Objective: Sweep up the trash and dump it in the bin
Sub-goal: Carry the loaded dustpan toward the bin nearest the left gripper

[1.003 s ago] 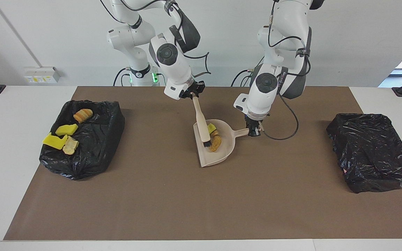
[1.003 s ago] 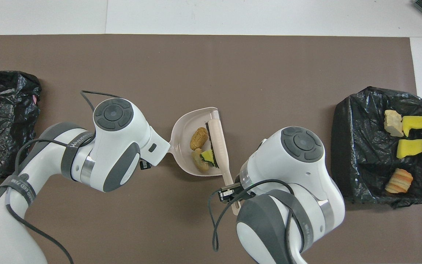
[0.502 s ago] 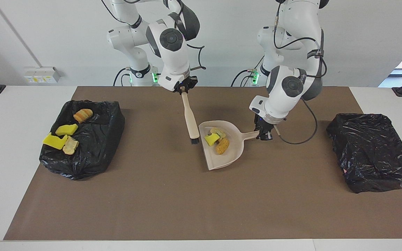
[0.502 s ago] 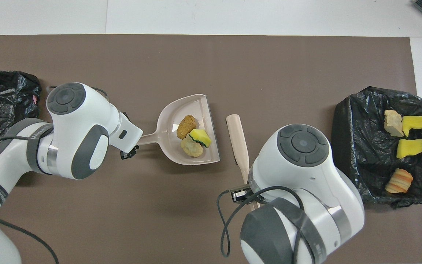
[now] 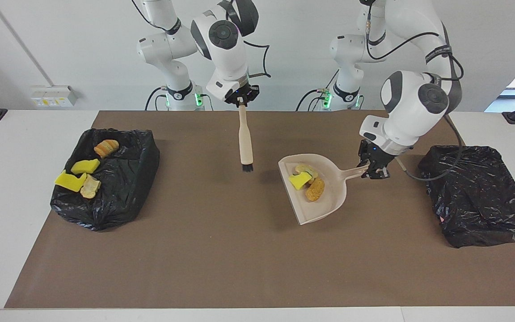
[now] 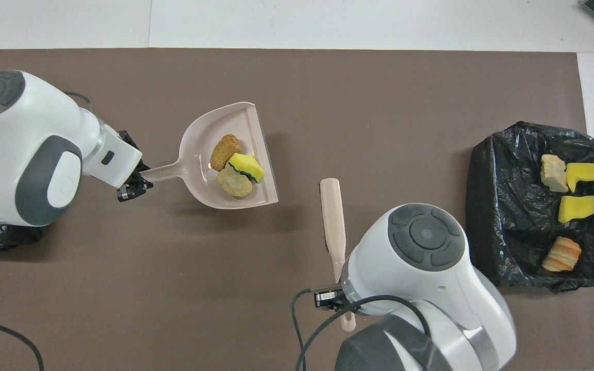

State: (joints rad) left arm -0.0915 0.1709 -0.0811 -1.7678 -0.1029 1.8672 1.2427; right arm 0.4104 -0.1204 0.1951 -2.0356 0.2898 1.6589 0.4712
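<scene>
My left gripper (image 5: 370,170) (image 6: 133,186) is shut on the handle of the beige dustpan (image 5: 320,210) (image 6: 199,149), which it holds raised above the brown mat. In the pan lies trash (image 5: 306,183) (image 6: 235,167): one yellow sponge chunk and two tan pieces. My right gripper (image 5: 241,102) (image 6: 334,298) is shut on the handle end of the beige brush (image 5: 245,143) (image 6: 330,216). The brush hangs bristles down over the mat, beside the pan. The black-lined bin (image 5: 119,197) (image 6: 493,196) at the right arm's end holds more trash (image 5: 81,174) (image 6: 575,190).
A second black-lined bin (image 5: 481,192) sits at the left arm's end of the table, close to the left gripper; the left arm covers most of it in the overhead view. The brown mat (image 5: 221,259) covers the table's middle.
The left arm lifted the loaded dustpan and carried it toward the left arm's end. The right gripper drew the brush out of the pan and up, back toward the robots.
</scene>
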